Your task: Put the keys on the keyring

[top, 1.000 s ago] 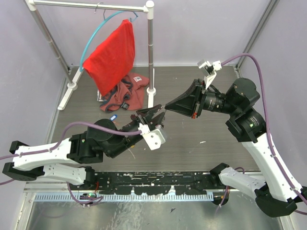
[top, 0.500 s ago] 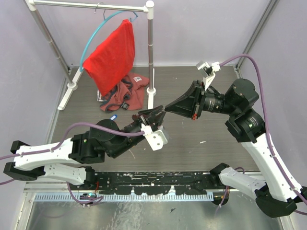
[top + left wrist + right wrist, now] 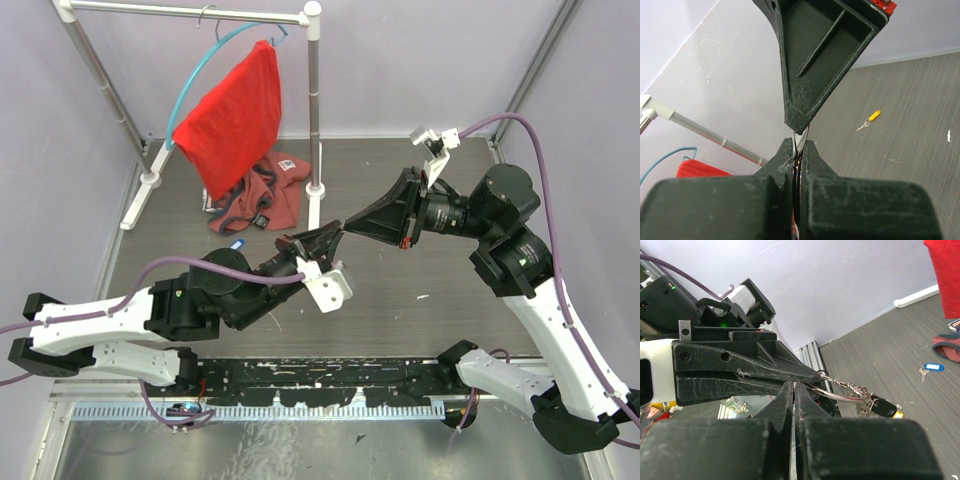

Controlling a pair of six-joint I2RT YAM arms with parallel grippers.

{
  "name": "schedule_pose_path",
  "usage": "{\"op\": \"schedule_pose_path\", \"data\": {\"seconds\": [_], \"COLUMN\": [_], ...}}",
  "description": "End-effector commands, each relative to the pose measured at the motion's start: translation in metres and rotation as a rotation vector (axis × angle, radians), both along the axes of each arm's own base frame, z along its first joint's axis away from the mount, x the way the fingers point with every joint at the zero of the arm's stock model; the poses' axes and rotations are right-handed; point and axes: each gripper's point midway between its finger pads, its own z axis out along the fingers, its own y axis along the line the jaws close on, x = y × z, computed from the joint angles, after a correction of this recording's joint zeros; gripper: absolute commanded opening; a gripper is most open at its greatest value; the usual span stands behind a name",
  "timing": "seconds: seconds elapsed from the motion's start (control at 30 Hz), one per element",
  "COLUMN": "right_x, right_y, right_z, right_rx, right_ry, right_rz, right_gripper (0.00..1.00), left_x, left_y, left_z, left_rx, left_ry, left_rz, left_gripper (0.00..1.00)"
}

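In the top view my left gripper (image 3: 322, 241) and right gripper (image 3: 345, 224) meet tip to tip above the middle of the table. Both are shut. The right wrist view shows the thin silver keyring (image 3: 840, 393) running from both fingertips to a bunch of keys (image 3: 879, 406), one with a black head. The left wrist view shows the ring's wire (image 3: 800, 141) edge-on between my left fingers (image 3: 786, 155), under the right gripper's tip. A yellow-headed key (image 3: 869, 120) and a blue-tagged key (image 3: 932, 368) lie loose on the table. The blue one also shows in the top view (image 3: 237, 245).
A white clothes rack (image 3: 313, 110) stands at the back left, with a teal hoop hanger (image 3: 200, 70) holding a red cloth (image 3: 235, 115). A reddish garment (image 3: 262, 197) lies at its foot. Walls close in both sides.
My left wrist has shifted slightly right and turned a little towards the right gripper. The right arm has held still. My left gripper has closed; the right one stays shut.
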Motion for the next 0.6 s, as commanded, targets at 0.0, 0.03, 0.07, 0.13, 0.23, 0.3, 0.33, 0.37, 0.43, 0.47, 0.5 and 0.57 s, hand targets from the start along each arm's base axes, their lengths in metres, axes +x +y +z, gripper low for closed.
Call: {"op": "schedule_pose_path", "data": {"seconds": [0.0, 0.03, 0.07, 0.13, 0.23, 0.3, 0.33, 0.37, 0.43, 0.47, 0.5, 0.57], "right_x": [-0.007, -0.007, -0.007, -0.005, 0.0, 0.002, 0.004, 0.005, 0.008, 0.01, 0.011, 0.01], "right_y": [-0.003, -0.003, -0.003, -0.005, -0.009, -0.012, -0.014, -0.015, -0.018, -0.019, -0.02, -0.021], "right_z": [0.019, 0.019, 0.02, 0.02, 0.022, 0.024, 0.023, 0.024, 0.022, 0.021, 0.02, 0.019], "right_rx": [0.046, 0.045, 0.046, 0.043, 0.035, 0.03, 0.026, 0.022, 0.008, 0.001, -0.005, -0.012], "right_ry": [-0.069, -0.071, -0.076, -0.086, -0.111, -0.125, -0.13, -0.134, -0.134, -0.137, -0.138, -0.143], "right_rz": [0.006, 0.006, 0.001, -0.021, -0.073, -0.105, -0.121, -0.138, -0.17, -0.182, -0.192, -0.194], "right_gripper": [0.05, 0.09, 0.18, 0.37, 0.45, 0.46, 0.46, 0.46, 0.43, 0.41, 0.4, 0.38], "left_x": [-0.001, 0.0, 0.0, 0.0, 0.0, 0.0, 0.0, 0.0, 0.0, 0.001, 0.001, 0.001], "left_y": [-0.002, -0.001, -0.001, 0.001, 0.002, 0.004, 0.004, 0.004, 0.004, 0.005, 0.004, 0.005], "left_z": [0.012, 0.012, 0.012, 0.013, 0.013, 0.014, 0.014, 0.014, 0.014, 0.014, 0.014, 0.014], "left_rx": [-0.024, -0.023, -0.022, -0.023, -0.027, -0.031, -0.031, -0.03, -0.03, -0.031, -0.029, -0.029], "left_ry": [0.003, 0.002, 0.001, -0.001, -0.001, -0.002, -0.002, -0.001, -0.003, -0.003, -0.003, -0.003], "left_rz": [0.013, 0.016, 0.017, 0.017, 0.018, 0.021, 0.023, 0.024, 0.024, 0.027, 0.025, 0.027], "left_gripper": [0.0, 0.0, 0.0, 0.0, 0.0, 0.0, 0.0, 0.0, 0.0, 0.0, 0.0, 0.0]}}
